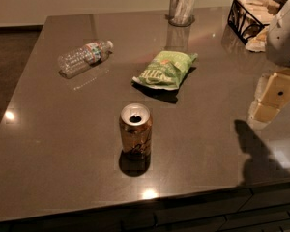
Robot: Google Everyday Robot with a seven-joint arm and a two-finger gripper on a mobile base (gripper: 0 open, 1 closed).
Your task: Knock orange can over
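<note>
The orange can stands upright on the dark glossy table, near the middle of its front part. Its silver top with the pull-tab hole faces up, and dark markings show on its side. My gripper, cream-coloured on a white arm, hovers at the right edge of the view. It is well to the right of the can and does not touch it. Its shadow falls on the table's front right.
A green chip bag lies just behind the can. A clear plastic water bottle lies on its side at the back left. A clear cup with utensils and a black wire basket stand at the back. The table's front edge is close below the can.
</note>
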